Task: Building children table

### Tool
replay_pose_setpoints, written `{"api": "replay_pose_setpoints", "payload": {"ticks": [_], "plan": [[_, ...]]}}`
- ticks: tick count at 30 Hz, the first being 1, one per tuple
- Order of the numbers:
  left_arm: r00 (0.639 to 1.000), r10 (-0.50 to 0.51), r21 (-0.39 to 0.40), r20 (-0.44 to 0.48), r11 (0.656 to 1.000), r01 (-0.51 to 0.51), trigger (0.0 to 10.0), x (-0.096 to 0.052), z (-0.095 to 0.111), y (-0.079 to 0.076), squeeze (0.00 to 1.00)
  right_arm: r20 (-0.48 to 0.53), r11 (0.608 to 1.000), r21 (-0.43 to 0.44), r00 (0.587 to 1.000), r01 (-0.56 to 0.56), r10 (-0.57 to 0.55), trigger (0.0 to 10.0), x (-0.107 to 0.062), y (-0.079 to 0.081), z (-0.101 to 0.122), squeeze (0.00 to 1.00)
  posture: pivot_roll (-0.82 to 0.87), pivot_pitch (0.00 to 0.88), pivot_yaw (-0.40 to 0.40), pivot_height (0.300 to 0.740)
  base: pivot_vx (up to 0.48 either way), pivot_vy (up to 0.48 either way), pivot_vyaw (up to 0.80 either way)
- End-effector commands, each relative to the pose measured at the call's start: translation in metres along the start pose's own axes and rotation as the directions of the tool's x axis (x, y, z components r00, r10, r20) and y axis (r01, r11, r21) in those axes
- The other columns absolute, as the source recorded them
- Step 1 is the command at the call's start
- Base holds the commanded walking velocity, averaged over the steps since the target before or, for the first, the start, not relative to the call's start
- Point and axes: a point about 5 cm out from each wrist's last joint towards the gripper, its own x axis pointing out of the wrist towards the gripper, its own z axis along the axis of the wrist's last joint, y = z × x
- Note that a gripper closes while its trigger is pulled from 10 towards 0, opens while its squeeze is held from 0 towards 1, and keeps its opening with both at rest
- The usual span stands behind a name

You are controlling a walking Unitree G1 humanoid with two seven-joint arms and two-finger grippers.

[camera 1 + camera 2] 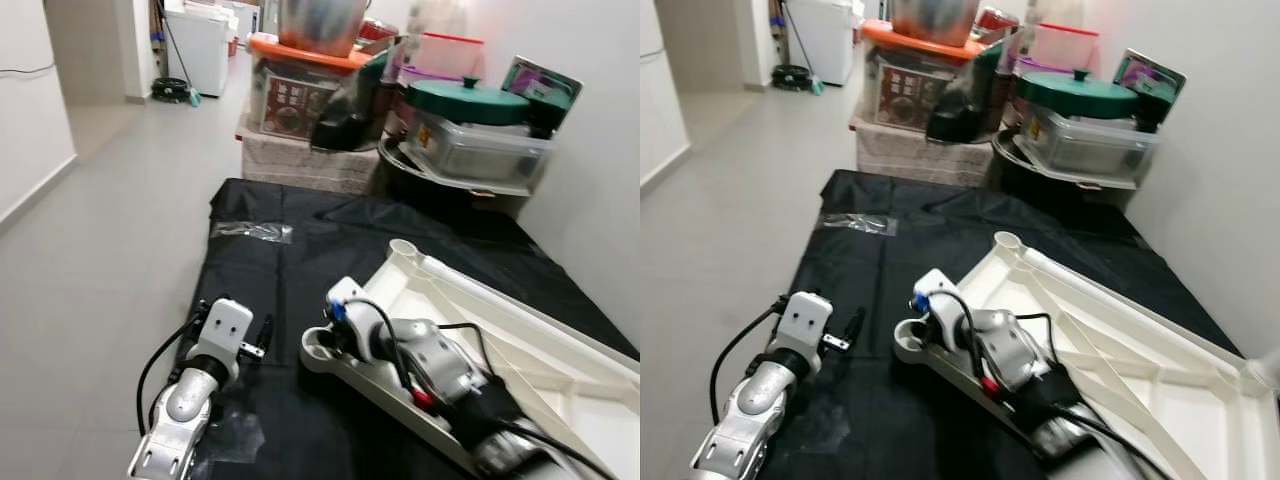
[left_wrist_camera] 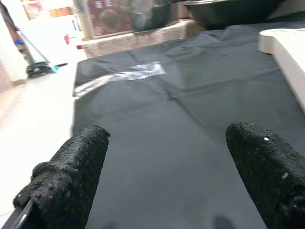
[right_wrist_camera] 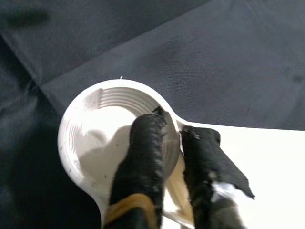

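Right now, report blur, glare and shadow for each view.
Left eye view: soft all over, bright haze on the back clutter. Right eye view: similar softness, white tabletop fairly even. Left wrist view: left gripper fingers blurred up close, glare on the plastic bag. Right wrist view: right gripper pinching the threaded socket wall, shadow inside.

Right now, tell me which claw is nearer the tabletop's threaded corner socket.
Right. The right claw is pinched on the threaded corner socket wall, one finger inside, one outside. The left claw hangs open over the black sheet, off to the socket's left.
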Motion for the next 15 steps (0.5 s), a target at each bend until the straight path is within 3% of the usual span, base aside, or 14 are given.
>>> {"api": "replay_pose_setpoints", "payload": {"ticks": [1, 8, 15], "plan": [[1.000, -0.011, 0.000, -0.014, 1.000, 0.011, 10.0, 0.000, -0.003, -0.004, 0.00, -0.265, 0.980, 0.082, 0.944, -0.182, 0.197, 0.0, 0.012, 0.041, -0.069, 0.00, 0.06, 0.000, -0.157, 0.740, 0.000, 0.000, 0.00], [1.000, -0.016, 0.001, -0.019, 1.000, 0.016, 10.0, 0.000, -0.004, -0.005, 0.00, -0.241, 0.967, 0.097, 0.937, -0.236, 0.253, 0.0, 0.009, 0.048, -0.070, 0.00, 0.06, 0.000, -0.150, 0.740, 0.000, 0.000, 0.00], [1.000, -0.017, 0.004, -0.025, 1.000, 0.017, 10.0, 0.001, -0.005, -0.005, 0.00, -0.259, 0.939, 0.050, 0.904, -0.340, 0.341, 0.0, 0.000, 0.054, -0.074, 0.00, 0.07, 0.000, -0.158, 0.740, 0.000, 0.000, 0.00]]}}
